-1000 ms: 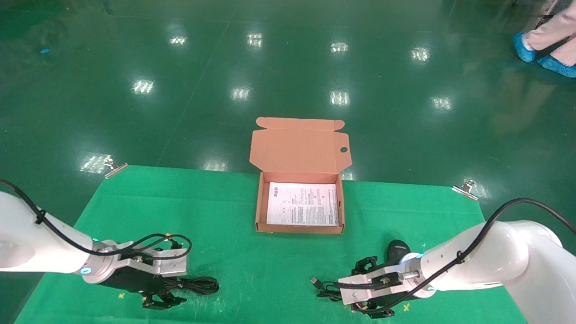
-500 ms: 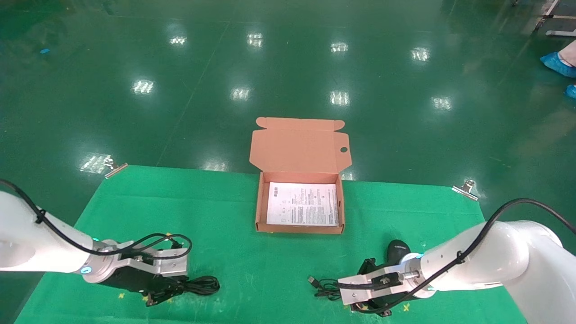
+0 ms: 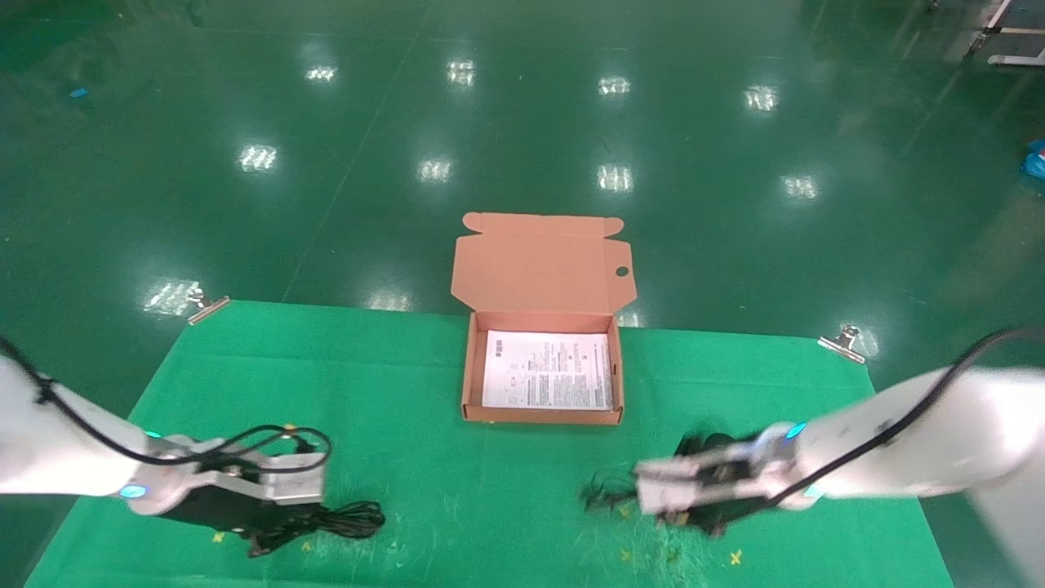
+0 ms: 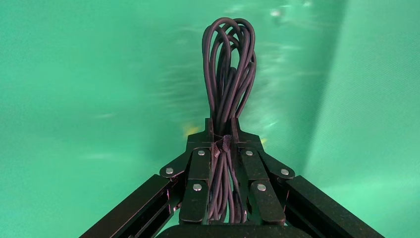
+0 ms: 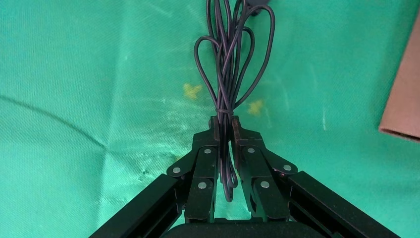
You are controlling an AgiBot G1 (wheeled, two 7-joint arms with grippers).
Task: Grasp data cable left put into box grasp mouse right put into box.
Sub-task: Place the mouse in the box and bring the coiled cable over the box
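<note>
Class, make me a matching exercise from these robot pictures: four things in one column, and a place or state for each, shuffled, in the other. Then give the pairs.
1. left gripper
2. right gripper
3. box
4. printed sheet

A. lid open
B. shut on the mouse's thin cord
C. lies flat inside the box
D. shut on the data cable

Pairs: 1-D, 2-B, 3-A, 4-C

The box (image 3: 542, 416) sits at the middle of the desk (image 3: 408, 384), near its far edge, lid open toward the back, with a sheet (image 3: 548, 371) inside. The cable (image 3: 339, 519) lies near the front left, the mouse (image 3: 709, 447) near the front right, its cord (image 3: 604, 494) to its left.
</note>
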